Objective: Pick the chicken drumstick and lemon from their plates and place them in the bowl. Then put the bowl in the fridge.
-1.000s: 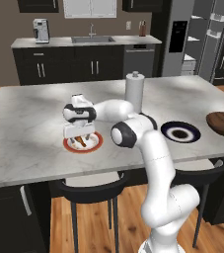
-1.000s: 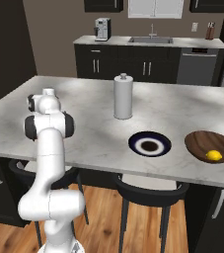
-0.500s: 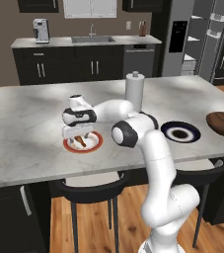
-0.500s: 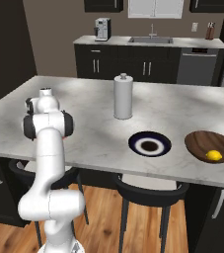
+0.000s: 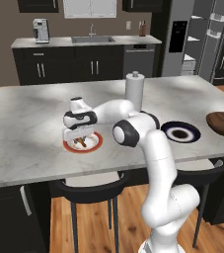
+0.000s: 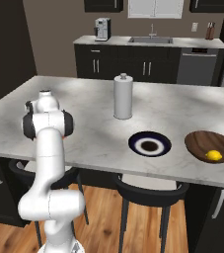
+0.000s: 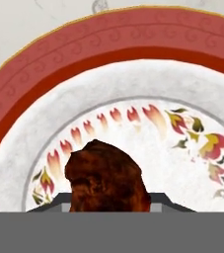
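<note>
Item: end effector, lowered over the orange-red-rimmed plate on the bench.

Step in hand, as judged: taking hold of the drumstick. Done well, the jaws meet on the thick meaty part, squarely across it, and the lift waits until the hold is firm; a straight rise off the plate keeps the plate from being dragged along.

State of end effector: jaws partway in. The hand view shows the dark brown meat rising between the two finger tips at 6 o'clock, with the plate's white centre and flower pattern beyond it. Whether the fingers already press the meat cannot be told; no lift shows.

Pose of arm: in the left base view the arm reaches from its base at 5 o'clock up and across to 9 o'clock, forearm nearly level over the bench, wrist bent so the hand points straight down at the plate.

Other task things: lemon lies on the wooden plate near the bench's right end; navy-rimmed bowl stands bare beside the wooden plate, at its 9 o'clock; fridge stands with white shelves showing, at 1 o'clock in the left base view.
</note>
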Motion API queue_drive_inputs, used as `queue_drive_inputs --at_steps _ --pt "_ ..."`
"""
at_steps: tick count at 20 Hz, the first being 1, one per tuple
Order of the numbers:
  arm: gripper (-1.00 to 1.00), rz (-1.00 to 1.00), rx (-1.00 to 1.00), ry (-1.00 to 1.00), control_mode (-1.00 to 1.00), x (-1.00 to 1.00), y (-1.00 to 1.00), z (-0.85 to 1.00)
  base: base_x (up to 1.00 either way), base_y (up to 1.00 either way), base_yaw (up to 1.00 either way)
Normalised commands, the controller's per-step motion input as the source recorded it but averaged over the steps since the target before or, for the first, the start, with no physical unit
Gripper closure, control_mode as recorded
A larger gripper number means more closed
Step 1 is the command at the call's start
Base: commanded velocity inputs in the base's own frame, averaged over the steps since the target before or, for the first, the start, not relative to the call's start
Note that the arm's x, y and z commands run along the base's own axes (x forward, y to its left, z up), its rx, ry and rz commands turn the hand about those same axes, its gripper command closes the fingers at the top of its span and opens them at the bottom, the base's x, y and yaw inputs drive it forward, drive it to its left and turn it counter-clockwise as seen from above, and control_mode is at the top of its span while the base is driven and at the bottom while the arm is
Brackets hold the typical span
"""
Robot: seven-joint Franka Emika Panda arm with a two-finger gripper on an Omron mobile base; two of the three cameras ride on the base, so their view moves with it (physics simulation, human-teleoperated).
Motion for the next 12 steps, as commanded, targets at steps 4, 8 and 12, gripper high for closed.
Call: queue_drive_inputs --at_steps 4,8,12 --pt "1.00 0.00 0.01 -0.03 -1.00 -0.11 -0.02 0.13 0.00 0.00 0.00" --pt "1.00 0.01 0.06 0.00 -1.00 -0.24 -0.05 0.49 0.00 0.00 0.00" --pt "1.00 0.01 0.00 0.00 -1.00 -0.28 -0.14 0.52 0.00 0.00 0.00"
